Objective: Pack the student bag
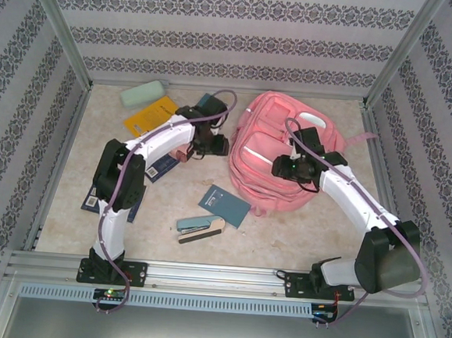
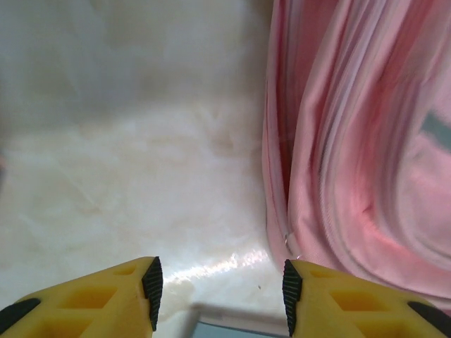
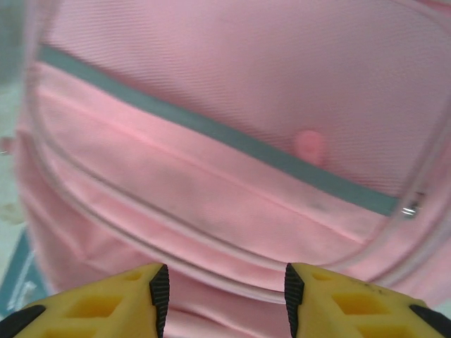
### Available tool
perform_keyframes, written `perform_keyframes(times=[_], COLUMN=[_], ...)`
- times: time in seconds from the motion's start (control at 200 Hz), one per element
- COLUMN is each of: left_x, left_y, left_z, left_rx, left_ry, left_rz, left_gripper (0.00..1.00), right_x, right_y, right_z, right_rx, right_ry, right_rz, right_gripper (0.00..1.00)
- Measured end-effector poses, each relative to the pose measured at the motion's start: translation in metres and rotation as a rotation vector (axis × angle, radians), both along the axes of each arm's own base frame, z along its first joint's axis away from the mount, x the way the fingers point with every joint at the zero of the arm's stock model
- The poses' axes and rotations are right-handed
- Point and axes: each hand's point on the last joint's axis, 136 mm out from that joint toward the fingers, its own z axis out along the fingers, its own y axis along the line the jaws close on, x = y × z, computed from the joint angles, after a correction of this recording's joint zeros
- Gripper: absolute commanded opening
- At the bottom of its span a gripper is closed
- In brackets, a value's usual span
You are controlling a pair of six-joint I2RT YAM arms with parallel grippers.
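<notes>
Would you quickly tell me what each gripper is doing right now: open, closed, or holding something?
Left gripper: open, holding nothing, beside the student bag.
Right gripper: open, holding nothing, over the student bag.

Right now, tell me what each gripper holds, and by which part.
Nothing is held: the left gripper and the right gripper both stand open and empty.

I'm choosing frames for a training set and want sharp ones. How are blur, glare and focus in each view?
Top external: sharp, evenly lit, bag crisp. Left wrist: soft all over, bag folds smeared, a glare streak on the table low in frame. Right wrist: bag fabric mildly blurred, worst at the left edge; no glare.
</notes>
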Motion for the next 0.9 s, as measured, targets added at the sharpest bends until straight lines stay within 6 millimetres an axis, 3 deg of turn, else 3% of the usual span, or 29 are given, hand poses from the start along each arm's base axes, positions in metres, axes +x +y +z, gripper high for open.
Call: perform_keyframes(times=[0.11, 0.245, 0.43, 0.585, 0.744, 0.899], left_x=[-0.025, -0.027, 0.009, 0.051, 0.077, 0.083], left_y=[-0.016, -0.034, -0.048, -0.050, -0.034, -0.012], left_z=[-0.025, -0.037, -0.044, -0.043, -0.033, -0.018], left_rx=[-0.022, -0.052, -0.050, -0.043, -0.032, -0.001], left_ry=[0.081, 0.104, 0.079, 0.019, -0.028, -0.066], left_rz=[0.005, 0.021, 0.042, 0.063, 0.082, 0.088], left_gripper=[0.49, 0.45, 0.44, 0.44, 0.47, 0.52], right_x=[-0.006, -0.017, -0.020, -0.005, 0.009, 0.021], right_y=[-0.009, -0.011, 0.010, 0.036, 0.058, 0.066], right_z=[-0.020, -0.049, -0.069, -0.069, -0.063, -0.048], right_rx=[-0.038, -0.081, -0.091, -0.085, -0.058, -0.039], right_ry=[0.052, 0.133, 0.168, 0.151, 0.130, 0.092], right_rz=[-0.009, 0.005, 0.052, 0.071, 0.092, 0.097], right_gripper=[0.44, 0.43, 0.43, 0.43, 0.44, 0.47])
